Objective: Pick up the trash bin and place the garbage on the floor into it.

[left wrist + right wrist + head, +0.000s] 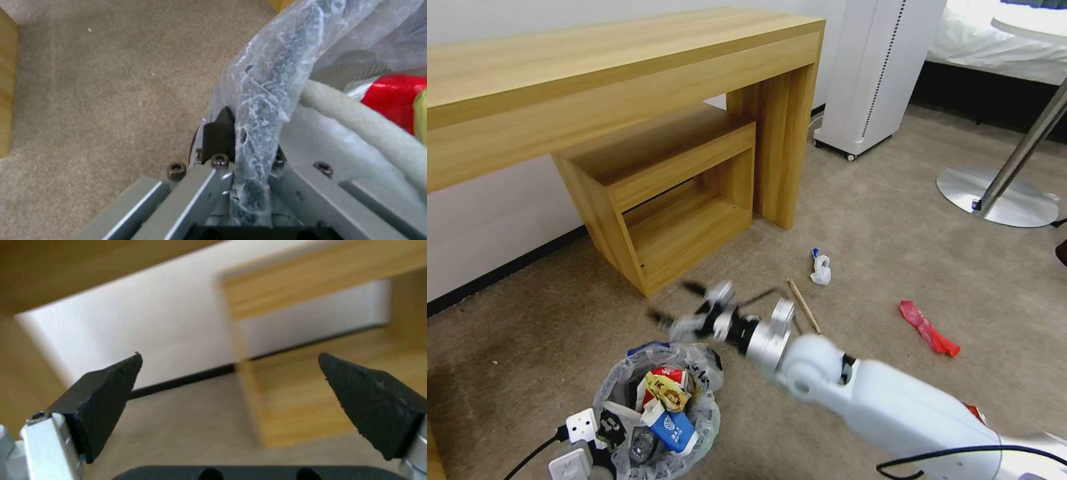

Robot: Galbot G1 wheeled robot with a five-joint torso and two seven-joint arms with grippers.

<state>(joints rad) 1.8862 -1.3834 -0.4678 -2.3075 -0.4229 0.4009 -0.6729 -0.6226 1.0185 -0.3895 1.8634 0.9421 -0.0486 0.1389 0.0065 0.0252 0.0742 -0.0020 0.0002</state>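
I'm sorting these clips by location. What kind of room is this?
Probably a hotel room or bedroom: a bed with white bedding at the far edge, a wooden desk with a nested stool against the wall, and carpet on the floor.

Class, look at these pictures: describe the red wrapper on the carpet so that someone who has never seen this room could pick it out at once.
Start at the round metal table base on the carpet. Nearer the camera from it lies the red wrapper, flat and crumpled. Unlike the white tissue wad and thin wooden stick farther left, it is bright red and lies alone.
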